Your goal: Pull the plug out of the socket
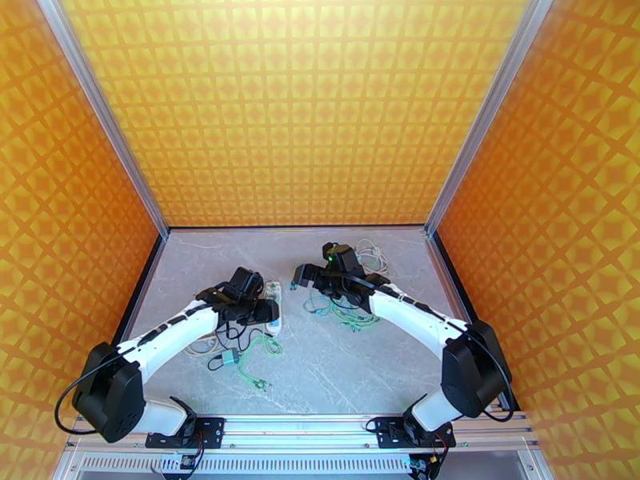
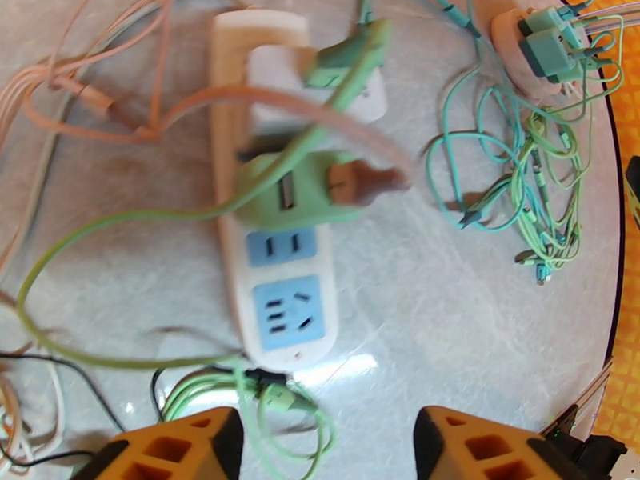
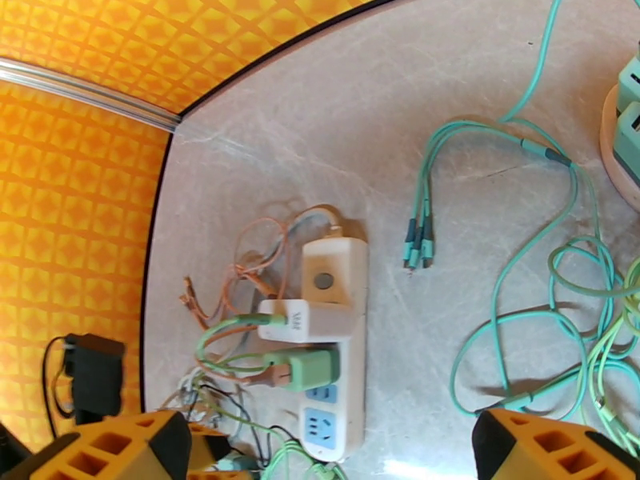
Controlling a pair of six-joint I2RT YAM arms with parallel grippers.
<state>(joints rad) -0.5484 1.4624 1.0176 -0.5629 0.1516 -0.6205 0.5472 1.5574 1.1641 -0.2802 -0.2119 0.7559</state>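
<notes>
Step in hand: we judge this to be the approach. The left claw [image 2: 324, 454] hangs over the power strip [image 2: 288, 318], and no plug is taken yet.
Left claw: its fingers [image 2: 172, 450] stand apart with nothing between them. Below the gap we see bare bench [image 2: 448, 314] and a loop of green cable [image 2: 276, 394].
Right claw: the right claw [image 3: 328, 454] is spread wide and empty, and sees the same strip from the same end as the left claw.
Green plug: the green plug [image 2: 292, 190] sits in the strip straight ahead of the left claw, beyond the two free blue sockets nearest its fingertips. A pink connector [image 2: 364, 179] juts from the plug towards the right-finger side.
White plug: the white plug [image 2: 280, 102] sits just past the green one, at the end of the strip farthest from the left claw.
From the right claw: the strip lies ahead, with the green plug nearer and the white one beyond it.
From above: the left claw is just beside the strip, and the right claw is near it but apart.
Which plug: the task does not say. We take the green one, which lies first in the left claw's path.
Next move: in our judgement the left claw must go forward and down until its fingers straddle the green plug's flanks. It must then pinch firmly and pull straight off the socket face.
Risks: the strip looks light and may rise with the plug, so the right claw may need to pin its bare end. Loose cables draped over the plugs may snag a finger.
Writing: we can read none. A small grey mark shows on the white plug's face from the right wrist, too small to make out. We can tell no brand.
</notes>
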